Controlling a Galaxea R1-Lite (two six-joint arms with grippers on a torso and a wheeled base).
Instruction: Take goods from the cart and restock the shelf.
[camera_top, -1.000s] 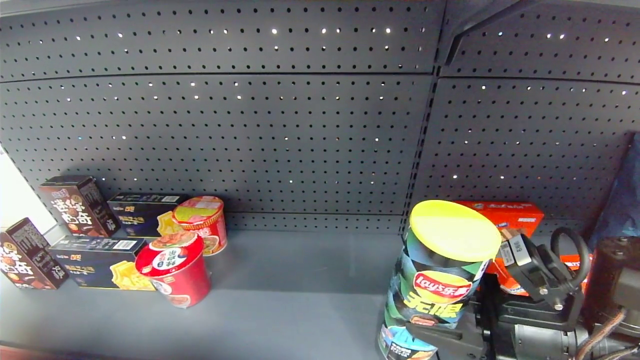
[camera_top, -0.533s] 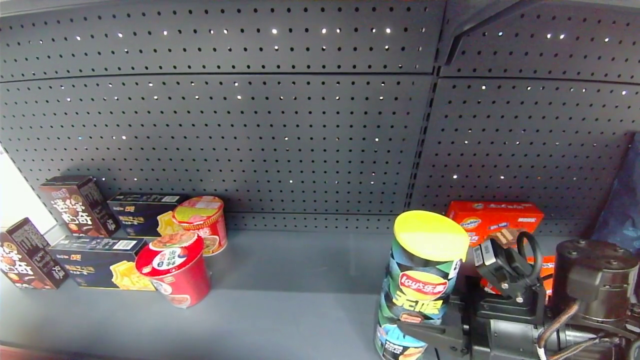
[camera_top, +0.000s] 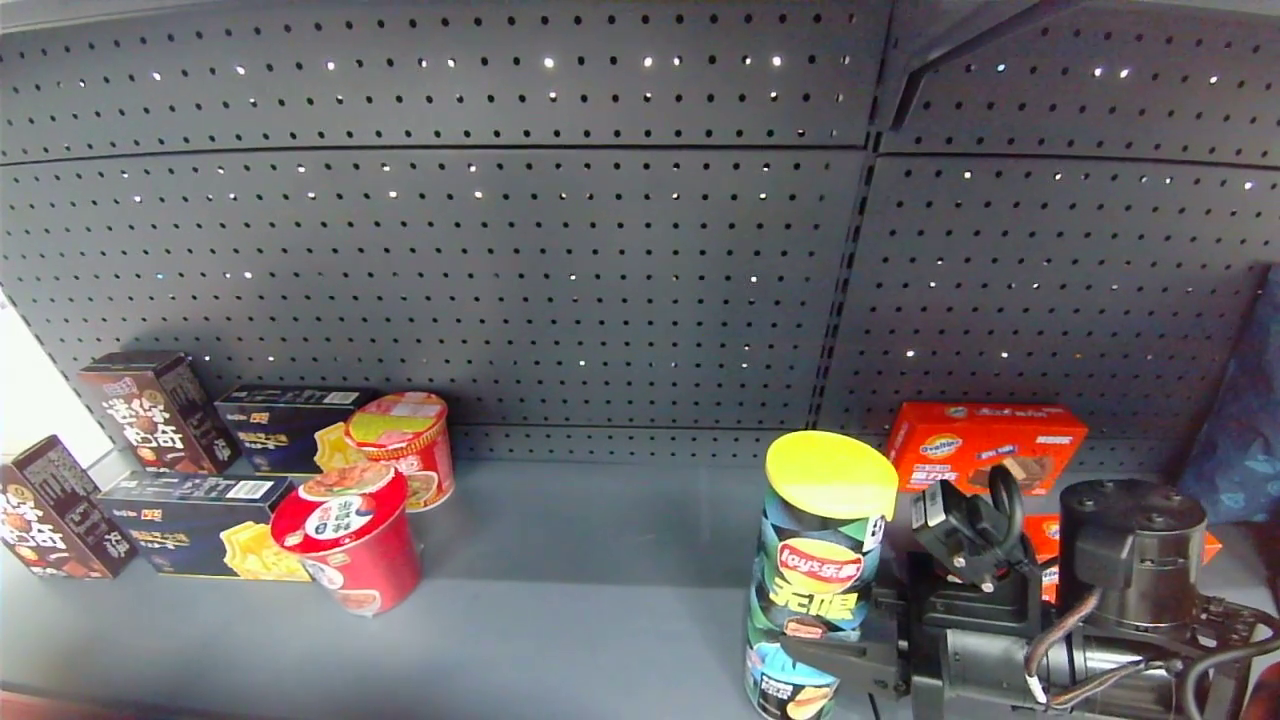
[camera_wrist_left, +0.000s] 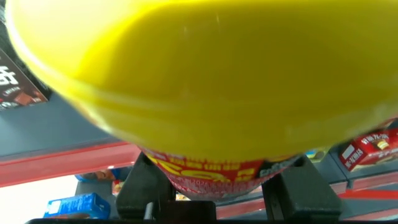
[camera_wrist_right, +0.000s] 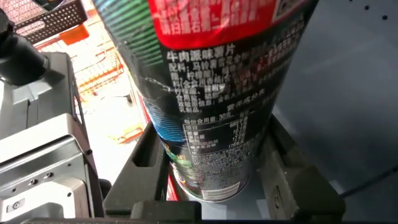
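Gripping the upright chip can (camera_top: 822, 560) low on its body, the right gripper (camera_wrist_right: 214, 186) has one finger pressed on each side, yellow lid well above them. Can is at the shelf's (camera_top: 600, 600) front edge, right part, fwd of the orange box (camera_top: 985, 445) at the back; can't tell if its base touches. Meanwhile the left gripper (camera_wrist_left: 214, 193) pinches a red-label yellow-lidded can (camera_wrist_left: 205, 74) near its bottom.
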